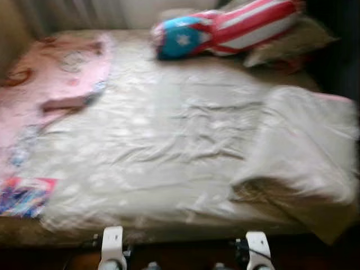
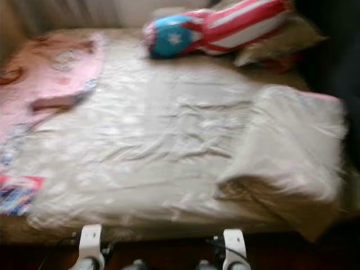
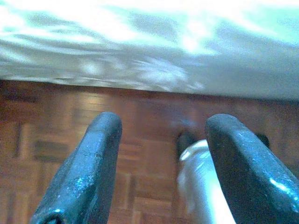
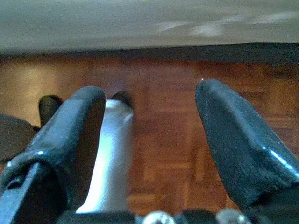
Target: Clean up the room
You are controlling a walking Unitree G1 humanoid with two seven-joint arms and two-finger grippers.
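The left gripper (image 3: 161, 168) hangs low at the bed's near edge with its two black fingers spread apart and nothing between them; past them lie the parquet floor (image 3: 56, 135) and the pale hem of the sheet (image 3: 140, 51). The right gripper (image 4: 149, 154) hangs the same way, fingers parted and empty, over the same wood.

Out from the grippers, the bed (image 1: 169, 233) takes up most of the head views. The sheet lies spread but wrinkled over the middle, and at the right a folded beige cover lies on top of it. A pink blanket (image 1: 50, 84) lies bunched along the left side, with a colourful printed item (image 1: 25, 196) at the near left corner. At the far end sits a striped pillow (image 1: 225, 28), partly on a beige pillow (image 1: 292, 42).

I judge the tidying barely begun: nothing is held, and the cover, blanket and pillows all look unsorted.

The striped pillow's long axis runs across the bed's head, tilted, its blue starred end pointing to the left and slightly nearer, its striped end to the far right.
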